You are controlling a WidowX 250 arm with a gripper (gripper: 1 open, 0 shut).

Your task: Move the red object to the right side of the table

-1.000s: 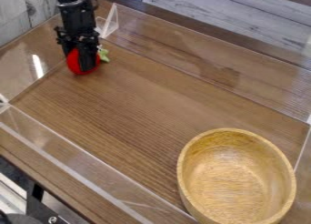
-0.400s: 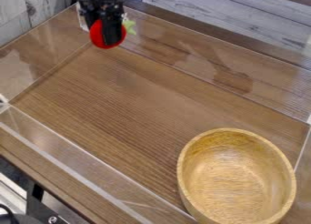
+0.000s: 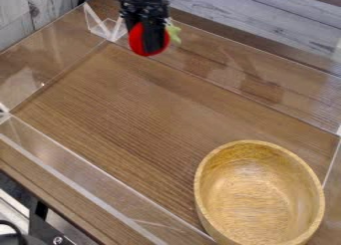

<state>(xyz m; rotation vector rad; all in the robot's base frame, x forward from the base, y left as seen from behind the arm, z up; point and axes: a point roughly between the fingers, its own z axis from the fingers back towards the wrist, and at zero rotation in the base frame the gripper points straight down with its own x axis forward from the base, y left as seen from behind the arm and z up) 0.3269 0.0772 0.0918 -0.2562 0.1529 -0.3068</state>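
Since earlier, the end effector [image 3: 147,38], clamped on the red strawberry [image 3: 148,41], has travelled rightward above the bench [image 3: 134,120]; a slipping grip could drop it short.

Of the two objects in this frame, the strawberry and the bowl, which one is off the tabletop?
The red toy strawberry: it hangs in the shut claw at the far edge, while the wooden bowl sits on the table.

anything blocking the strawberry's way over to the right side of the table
Nothing visible does. The end effector holds the red strawberry near the table's far edge. The wooden bowl sits at the near right corner, off a path along that edge.
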